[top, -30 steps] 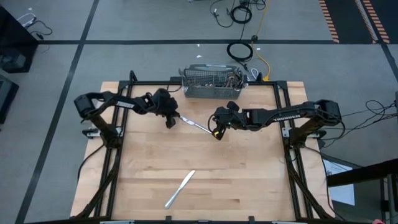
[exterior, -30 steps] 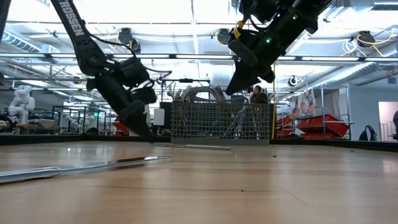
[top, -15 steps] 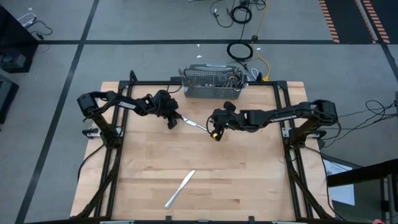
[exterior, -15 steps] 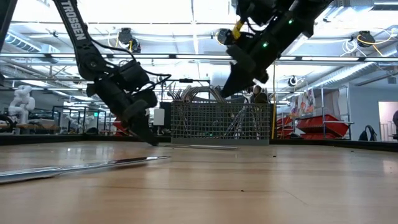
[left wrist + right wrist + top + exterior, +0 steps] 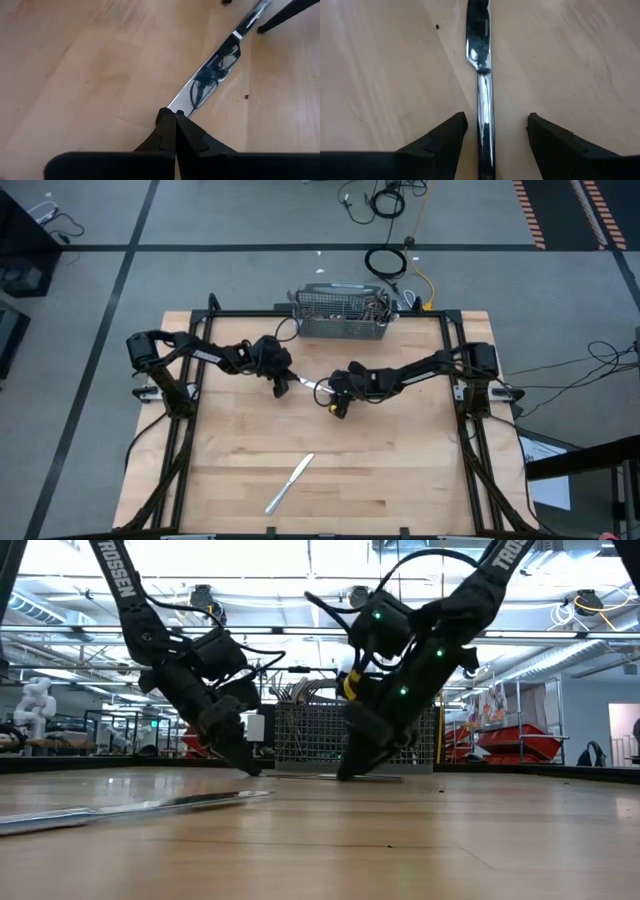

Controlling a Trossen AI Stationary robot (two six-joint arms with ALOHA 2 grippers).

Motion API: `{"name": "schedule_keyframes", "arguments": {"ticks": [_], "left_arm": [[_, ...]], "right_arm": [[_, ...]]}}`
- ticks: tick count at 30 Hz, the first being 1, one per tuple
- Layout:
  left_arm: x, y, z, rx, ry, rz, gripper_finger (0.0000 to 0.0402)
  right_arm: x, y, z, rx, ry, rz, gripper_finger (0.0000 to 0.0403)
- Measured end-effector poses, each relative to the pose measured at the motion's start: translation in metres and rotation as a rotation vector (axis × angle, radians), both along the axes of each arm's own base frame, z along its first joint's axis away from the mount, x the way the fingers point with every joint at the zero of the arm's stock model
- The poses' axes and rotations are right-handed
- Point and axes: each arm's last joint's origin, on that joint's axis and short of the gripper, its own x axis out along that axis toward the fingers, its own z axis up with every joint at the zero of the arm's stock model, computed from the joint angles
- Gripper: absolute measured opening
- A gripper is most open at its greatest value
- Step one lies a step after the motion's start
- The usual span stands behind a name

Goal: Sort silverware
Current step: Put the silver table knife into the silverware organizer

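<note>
A silver table knife lies flat on the wooden table between my two grippers; its blade points toward the left arm. My left gripper is shut, with its fingertips at the blade's tip. My right gripper is open and low over the table. Its fingers stand on either side of the knife's handle without touching it. A second knife lies flat near the table's front edge. My left gripper's shut fingertips meet the tip of the knife's blade, slanting down from the table's left side and in line with the knife. Whether they pinch the tip or only rest against it does not show. The knife lies flat on the table.
A grey wire-mesh basket holding more silverware stands at the table's far edge, behind both grippers. Bare wood lies between the grippers and the second knife, and to either side of that knife.
My right gripper has dropped from well above the table to just above it, gone a little toward the left arm, and opened over the knife's handle. My left gripper has edged toward the table's right and near side, staying shut.
</note>
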Motion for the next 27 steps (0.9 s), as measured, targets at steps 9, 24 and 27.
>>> {"name": "schedule_keyframes", "arguments": {"ticks": [9, 24, 27], "left_arm": [[0.005, -0.007, 0.000, -0.002, -0.011, 0.003, 0.0000], [0.006, -0.008, 0.020, -0.044, -0.083, 0.114, 0.0020], [0.006, -0.008, 0.048, -0.035, -0.191, 0.139, 0.0024]], "right_arm": [[-0.004, 0.005, -0.023, 0.060, 0.110, -0.104, 0.0146], [-0.008, 0.006, -0.010, 0.082, 0.103, -0.073, 0.0010], [-0.010, 0.007, 0.001, 0.087, 0.086, -0.071, 0.0006]]}}
